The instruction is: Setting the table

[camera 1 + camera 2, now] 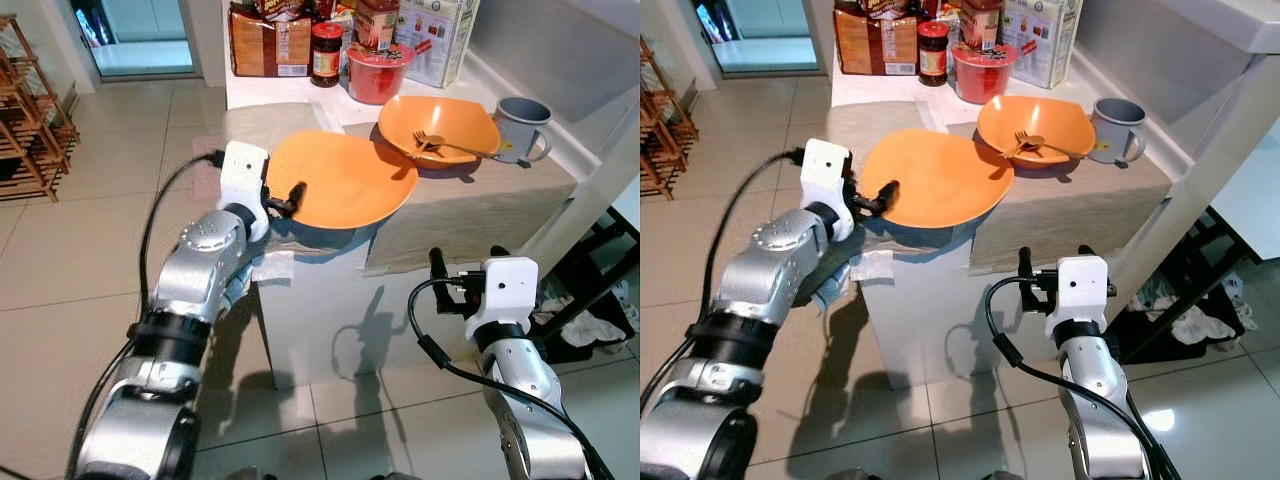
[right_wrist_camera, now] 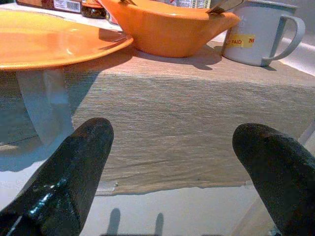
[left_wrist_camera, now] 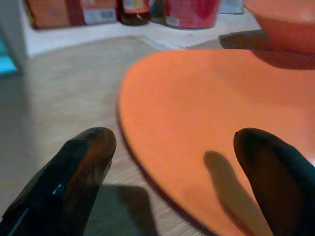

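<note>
A large orange plate point(image 1: 340, 178) lies at the front of the small white table point(image 1: 320, 320), its near rim reaching out over the table's edge. My left gripper point(image 1: 288, 200) is at the plate's left rim and open, one finger point(image 3: 74, 182) beside the plate and the other point(image 3: 275, 182) over it. Behind the plate an orange bowl point(image 1: 440, 128) holding a fork point(image 1: 432, 142) rests on a beige placemat point(image 1: 470, 205), with a grey mug point(image 1: 522, 125) to its right. My right gripper point(image 1: 466, 258) hangs open in front of the table's edge, facing the mat point(image 2: 167, 123).
A red tub point(image 1: 378, 72), a jar point(image 1: 326, 52), snack bags point(image 1: 268, 40) and a carton point(image 1: 440, 35) crowd the table's back. A wooden rack point(image 1: 30, 110) stands far left, and a black frame point(image 1: 600, 270) close on the right. Tiled floor lies around the table.
</note>
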Available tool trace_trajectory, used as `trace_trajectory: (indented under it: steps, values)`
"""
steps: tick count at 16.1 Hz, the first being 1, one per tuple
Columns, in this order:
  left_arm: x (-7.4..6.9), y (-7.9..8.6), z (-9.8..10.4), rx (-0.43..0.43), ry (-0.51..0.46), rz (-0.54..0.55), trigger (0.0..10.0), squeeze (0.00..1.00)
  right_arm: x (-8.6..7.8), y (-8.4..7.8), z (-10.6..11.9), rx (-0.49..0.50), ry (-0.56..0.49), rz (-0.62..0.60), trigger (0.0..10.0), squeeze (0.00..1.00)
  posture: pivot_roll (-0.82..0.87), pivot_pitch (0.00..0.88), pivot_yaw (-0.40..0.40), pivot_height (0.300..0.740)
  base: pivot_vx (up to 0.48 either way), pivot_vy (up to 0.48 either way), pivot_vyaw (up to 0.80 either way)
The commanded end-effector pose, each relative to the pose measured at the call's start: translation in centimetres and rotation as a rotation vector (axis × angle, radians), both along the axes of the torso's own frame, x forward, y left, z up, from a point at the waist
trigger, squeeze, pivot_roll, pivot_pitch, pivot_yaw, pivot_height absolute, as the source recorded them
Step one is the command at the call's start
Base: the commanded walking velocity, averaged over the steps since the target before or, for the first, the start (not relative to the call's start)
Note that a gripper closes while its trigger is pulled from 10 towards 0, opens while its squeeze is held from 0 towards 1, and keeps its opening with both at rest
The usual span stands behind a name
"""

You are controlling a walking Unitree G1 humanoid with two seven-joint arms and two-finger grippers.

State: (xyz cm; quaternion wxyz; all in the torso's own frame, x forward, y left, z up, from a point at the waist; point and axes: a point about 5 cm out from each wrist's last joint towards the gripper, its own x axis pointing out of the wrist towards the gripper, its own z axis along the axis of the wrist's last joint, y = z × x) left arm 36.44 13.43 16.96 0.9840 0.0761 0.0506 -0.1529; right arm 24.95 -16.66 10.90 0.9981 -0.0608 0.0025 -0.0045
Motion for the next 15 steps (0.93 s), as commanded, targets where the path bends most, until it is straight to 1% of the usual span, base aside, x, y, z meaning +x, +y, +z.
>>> trace_trajectory:
  steps: [1, 2, 3, 4, 5, 6, 8, 9, 11, 13, 15]
  values:
    - [-0.1, 0.1, 0.5, 0.094, -0.071, 0.024, 10.0, 0.00, 0.1, -0.2, 0.0, -0.007, 0.001, -0.004, 10.0, 0.09, -0.03, 0.000, -0.016, 0.740, 0.000, 0.000, 0.00]
    - [0.0, 0.7, 0.5, 0.192, -0.115, 0.084, 10.0, 0.00, 0.1, -0.2, 0.0, -0.006, 0.001, -0.004, 10.0, 0.09, -0.02, 0.000, -0.017, 0.740, 0.000, 0.000, 0.00]
    - [0.0, 1.0, 0.6, 0.201, -0.127, 0.109, 10.0, 0.00, 0.1, -0.2, 0.0, -0.006, 0.001, -0.004, 10.0, 0.09, -0.03, 0.000, -0.017, 0.740, 0.000, 0.000, 0.00]
    - [0.1, 1.3, 1.1, 0.186, -0.153, 0.137, 10.0, 0.00, 0.2, -0.2, 0.0, -0.006, 0.000, -0.005, 10.0, 0.09, -0.02, 0.000, -0.018, 0.740, 0.000, 0.000, 0.00]
    - [0.1, 1.3, 1.4, 0.183, -0.178, 0.142, 10.0, 0.00, 0.2, -0.2, 0.0, -0.007, -0.001, -0.006, 10.0, 0.09, -0.03, 0.000, -0.017, 0.740, 0.000, 0.000, 0.00]
    - [-0.3, 0.9, 2.5, 0.126, -0.241, 0.117, 10.0, 0.00, 0.2, -0.3, 0.0, -0.009, -0.004, -0.008, 10.0, 0.09, -0.03, 0.000, -0.017, 0.740, 0.000, 0.000, 0.00]
    - [-1.2, 0.1, 3.5, 0.042, -0.297, 0.064, 10.0, 0.00, 0.2, -0.4, 0.1, -0.010, -0.009, -0.014, 10.0, 0.09, -0.02, 0.000, -0.016, 0.740, 0.000, 0.000, 0.00]
    - [-2.4, -0.8, 4.2, -0.029, -0.352, 0.017, 10.0, 0.00, 0.2, -0.5, 0.1, -0.010, -0.012, -0.020, 10.0, 0.09, -0.02, 0.000, -0.015, 0.740, 0.000, 0.000, 0.00]
    - [-3.1, -1.1, 4.3, -0.127, -0.358, 0.028, 10.0, 0.00, 0.3, -0.5, 0.1, -0.008, -0.014, -0.022, 10.0, 0.09, -0.02, 0.000, -0.017, 0.740, 0.000, -0.480, 0.00]
    - [-3.5, -1.3, 4.3, -0.135, -0.365, 0.025, 10.0, 0.00, 0.4, -0.5, 0.2, -0.015, -0.020, -0.018, 10.0, 0.09, -0.02, 0.000, -0.017, 0.740, 0.000, -0.480, 0.00]
    - [-3.8, -1.7, 3.9, -0.138, -0.348, 0.016, 10.0, 0.00, 0.7, -0.5, 0.5, -0.034, -0.032, -0.006, 10.0, 0.15, -0.01, 0.000, -0.021, 0.740, 0.000, -0.480, 0.75]
